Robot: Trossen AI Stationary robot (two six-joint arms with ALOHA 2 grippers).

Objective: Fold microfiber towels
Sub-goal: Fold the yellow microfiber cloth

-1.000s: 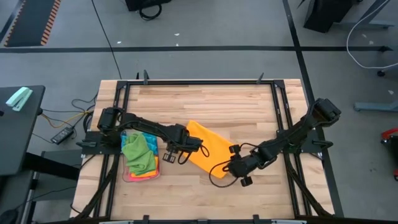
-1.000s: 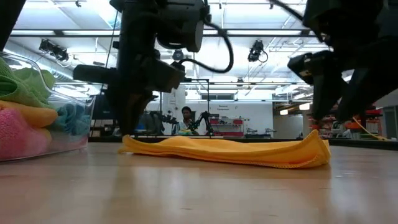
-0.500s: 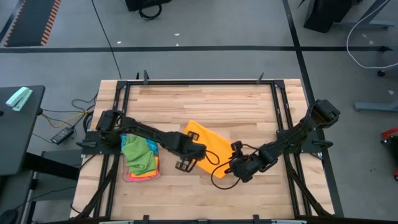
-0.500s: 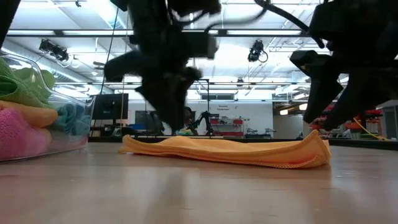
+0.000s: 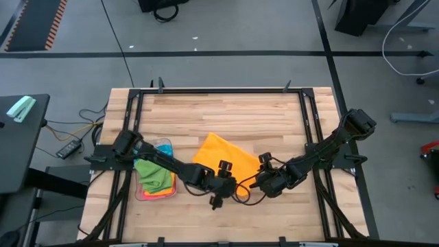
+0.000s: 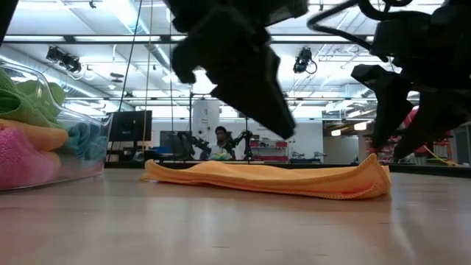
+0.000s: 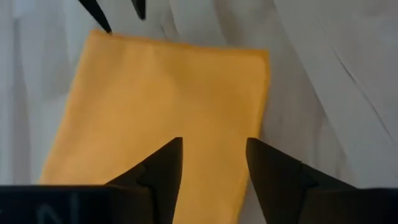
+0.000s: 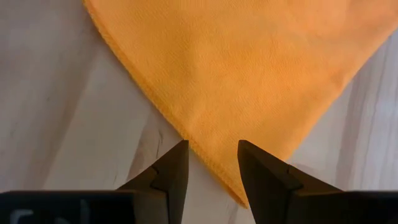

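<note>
An orange microfiber towel (image 5: pixel 223 154) lies flat on the wooden table, folded to a rectangle (image 7: pixel 168 93). My left gripper (image 7: pixel 211 158) hangs open above the towel's near part, clear of it in the low view (image 6: pixel 283 129). My right gripper (image 8: pixel 211 158) is open too, its fingers standing on either side of the towel's hemmed corner (image 8: pixel 205 152) at its right end (image 6: pixel 375 165). I cannot tell whether they touch it. More towels, green (image 5: pixel 151 170), pink (image 6: pixel 22 162) and blue, are heaped in a clear tray (image 5: pixel 140 195) at the left.
Black frame rails (image 5: pixel 219 92) run along the table's edges. The tray (image 6: pixel 81 158) stands left of the orange towel. Bare wood shows on the far half (image 5: pixel 219 113) and along the near edge (image 5: pixel 219 223). A person sits far off in the room behind (image 6: pixel 219 140).
My left gripper has left the orange towel's left end, risen, and swung toward the table's near edge and right, tipping up from steeply down to a slant. The towel has stayed flat where it was.
</note>
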